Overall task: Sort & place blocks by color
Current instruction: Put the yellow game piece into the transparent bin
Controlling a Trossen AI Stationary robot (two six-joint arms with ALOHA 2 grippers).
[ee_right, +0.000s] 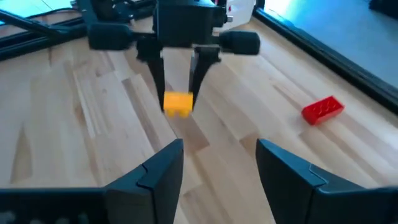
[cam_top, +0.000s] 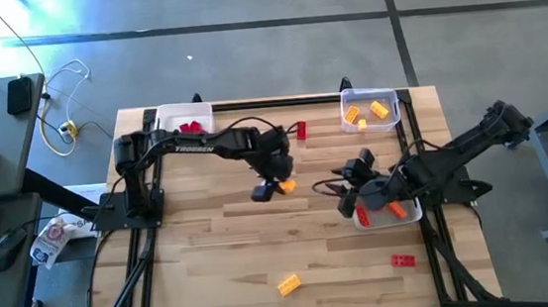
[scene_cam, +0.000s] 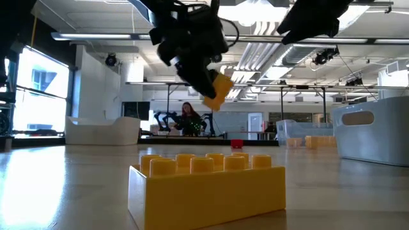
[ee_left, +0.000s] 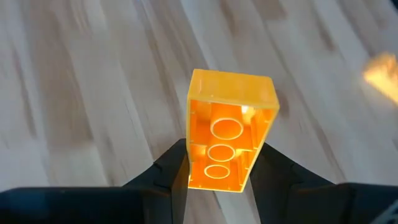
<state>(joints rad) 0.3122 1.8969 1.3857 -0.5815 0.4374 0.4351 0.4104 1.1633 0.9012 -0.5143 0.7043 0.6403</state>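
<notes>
Left end effector (cam_top: 275,187): clamped on one yellow block (cam_top: 286,185), held above mid-surface (cam_top: 212,238) (clear of the wood). Right end effector (ee_right: 214,163): fingers wide, empty, beside the near-right tray (cam_top: 411,215).

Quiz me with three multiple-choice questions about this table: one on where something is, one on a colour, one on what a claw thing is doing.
1. Where does the lone red block near the table's front lie?
A. in a tray
B. loose on the table's wood
C. in the right gripper

2. What colour is the block carried by the left gripper?
A. yellow
B. red
C. blue

3. How do the right gripper's jaws stand?
A. shut on a block
B. open, holding nothing
C. shut, holding nothing

Answers:
1 B, the high view shows it on bare wood, apart from the trays.
2 A, the left wrist view shows a yellow brick between the fingers.
3 B, the right wrist view shows a wide gap between them with nothing in it.
</notes>
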